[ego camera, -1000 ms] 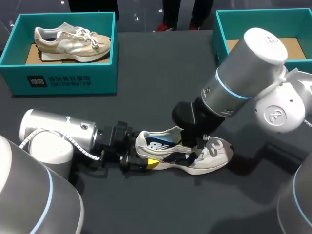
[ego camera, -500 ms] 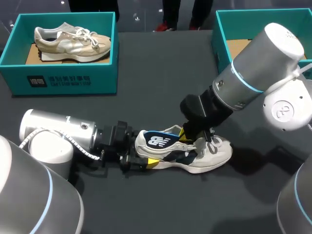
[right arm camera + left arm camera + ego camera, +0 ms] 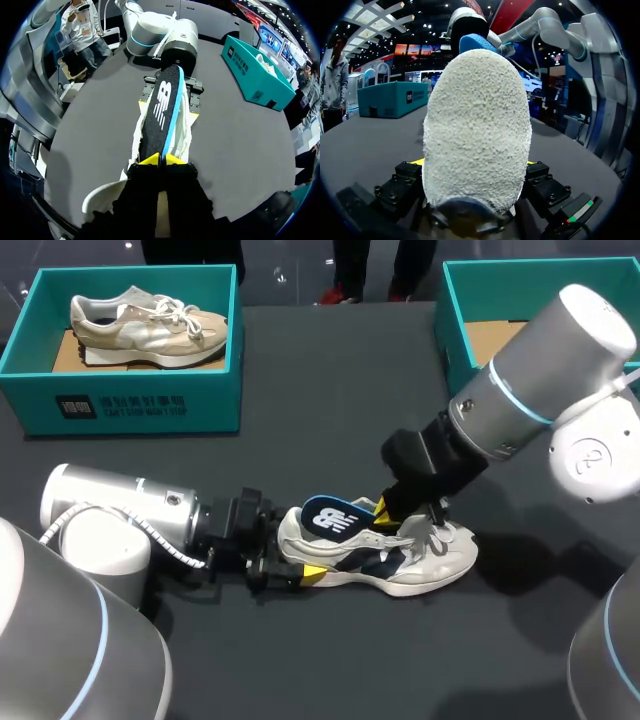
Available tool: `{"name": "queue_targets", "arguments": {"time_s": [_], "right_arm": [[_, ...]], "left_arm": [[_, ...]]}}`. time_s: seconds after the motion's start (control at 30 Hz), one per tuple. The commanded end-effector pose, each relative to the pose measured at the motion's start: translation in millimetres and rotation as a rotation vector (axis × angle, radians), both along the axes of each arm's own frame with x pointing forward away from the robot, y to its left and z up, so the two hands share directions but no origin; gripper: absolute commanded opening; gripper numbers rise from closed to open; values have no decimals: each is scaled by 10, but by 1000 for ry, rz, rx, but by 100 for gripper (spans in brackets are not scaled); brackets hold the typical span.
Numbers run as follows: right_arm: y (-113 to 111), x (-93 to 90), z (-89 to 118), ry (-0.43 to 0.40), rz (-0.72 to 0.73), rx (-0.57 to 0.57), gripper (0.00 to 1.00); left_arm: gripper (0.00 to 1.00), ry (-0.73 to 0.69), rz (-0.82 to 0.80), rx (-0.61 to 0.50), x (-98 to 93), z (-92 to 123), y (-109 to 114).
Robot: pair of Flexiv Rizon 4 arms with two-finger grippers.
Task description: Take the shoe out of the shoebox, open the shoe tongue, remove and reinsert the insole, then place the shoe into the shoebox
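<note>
A white sneaker [image 3: 400,558] with dark side panels lies on its sole on the dark table, heel toward my left arm. My left gripper [image 3: 290,552] clasps the heel from both sides. In the left wrist view the heel [image 3: 477,130] fills the space between the fingers of that gripper [image 3: 472,162]. My right gripper [image 3: 385,510] hangs over the shoe's opening, shut on the middle of a dark blue insole [image 3: 335,517]. The insole slants up out of the shoe. In the right wrist view the insole [image 3: 162,110] runs ahead from the pinched yellow tips of the gripper [image 3: 160,160].
A teal shoebox [image 3: 130,400] holding a beige sneaker [image 3: 150,325] stands at the back left. A second teal shoebox [image 3: 455,310] stands at the back right, partly behind my right arm. Bare dark tabletop lies between them and in front of the shoe.
My right gripper has risen and drawn back to the right, pulling the insole up out of the shoe. The left gripper and the shoe have stayed in place.
</note>
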State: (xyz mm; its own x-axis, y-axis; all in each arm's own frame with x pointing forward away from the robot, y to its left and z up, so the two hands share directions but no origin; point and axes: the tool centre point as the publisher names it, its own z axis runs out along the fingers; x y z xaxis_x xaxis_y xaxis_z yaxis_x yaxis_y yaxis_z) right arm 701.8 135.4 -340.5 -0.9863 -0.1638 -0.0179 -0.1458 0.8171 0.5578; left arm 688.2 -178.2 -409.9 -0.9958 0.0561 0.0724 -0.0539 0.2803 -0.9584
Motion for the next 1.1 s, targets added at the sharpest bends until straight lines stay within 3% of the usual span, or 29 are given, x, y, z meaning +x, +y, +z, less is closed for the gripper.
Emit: {"name": "queue_targets", "arguments": {"time_s": [0.03, 0.57, 1.1], "right_arm": [[-1, -14, 46, -14, 33, 3, 0], [205, 7, 202, -64, 205, 60, 0], [659, 6, 254, -39, 271, -36, 0]], "left_arm": [[0, -1, 1, 2, -13, -15, 8], [0, -1, 1, 2, -13, -15, 8], [0, -1, 1, 2, -13, -15, 8]]}}
